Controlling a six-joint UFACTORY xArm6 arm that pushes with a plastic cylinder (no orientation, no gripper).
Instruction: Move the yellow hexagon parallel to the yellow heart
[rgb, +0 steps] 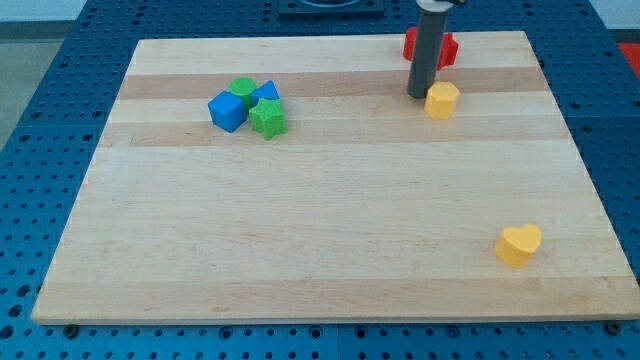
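Note:
The yellow hexagon (442, 100) lies near the view's top right on the wooden board (330, 250). The yellow heart (519, 244) lies at the view's lower right, well below the hexagon and a little to its right. My tip (420, 95) stands just left of the yellow hexagon, touching or almost touching its left side. The dark rod rises from there to the view's top edge.
A red block (445, 48) sits at the board's top edge, partly hidden behind the rod. A cluster at the upper left holds a blue cube (228, 110), a green cylinder (242, 88), a blue triangle (266, 93) and a green star-shaped block (267, 118).

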